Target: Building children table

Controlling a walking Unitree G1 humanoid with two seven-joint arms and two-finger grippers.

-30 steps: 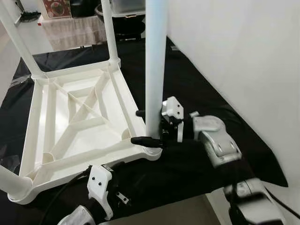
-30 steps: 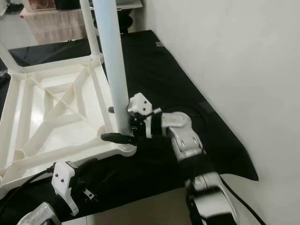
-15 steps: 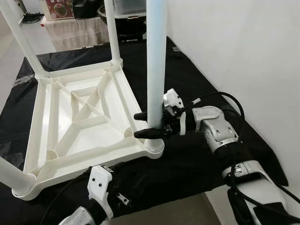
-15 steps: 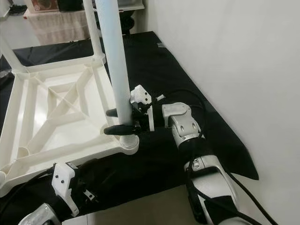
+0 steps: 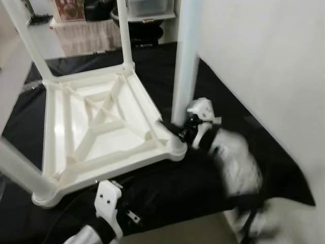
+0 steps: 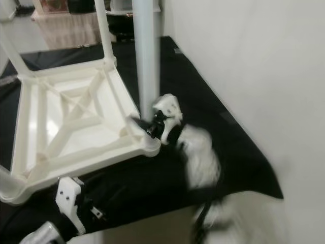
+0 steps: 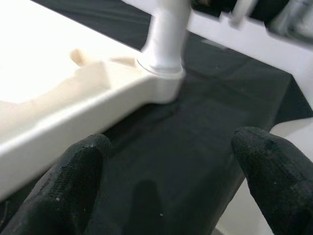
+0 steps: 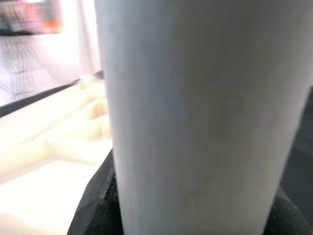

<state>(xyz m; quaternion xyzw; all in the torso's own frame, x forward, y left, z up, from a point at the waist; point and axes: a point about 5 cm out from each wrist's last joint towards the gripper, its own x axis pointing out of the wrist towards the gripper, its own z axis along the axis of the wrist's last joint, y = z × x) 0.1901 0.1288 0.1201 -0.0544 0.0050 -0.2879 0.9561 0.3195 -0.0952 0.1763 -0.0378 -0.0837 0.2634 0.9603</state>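
Since a second ago the tabletop has shifted in the head view. The right arm is now motion-blurred, and the right gripper (image 5: 177,133) sits about as high on the leg (image 5: 185,66) as before, close to the corner socket (image 5: 175,147).

The tabletop (image 5: 96,127) lies upside down on the black cloth (image 5: 167,188). The leg's long axis is near vertical, its lower end at the near right corner, next to the wall. It stands directly in front of the right gripper, between its fingers; the right wrist view shows the leg (image 8: 195,112) pressed close, with dark finger pads on both sides at the base. So the right gripper is clamped on the leg. Whether the leg is fully seated in the socket I cannot tell because of the blur.

The right arm is much the nearer one. The left gripper (image 7: 166,166) hovers low over the cloth near the front edge, fingers spread wide, holding nothing, pointed at the same corner (image 7: 159,83).

Two other legs (image 5: 124,30) are already standing at the far corners, and one more at the near left.
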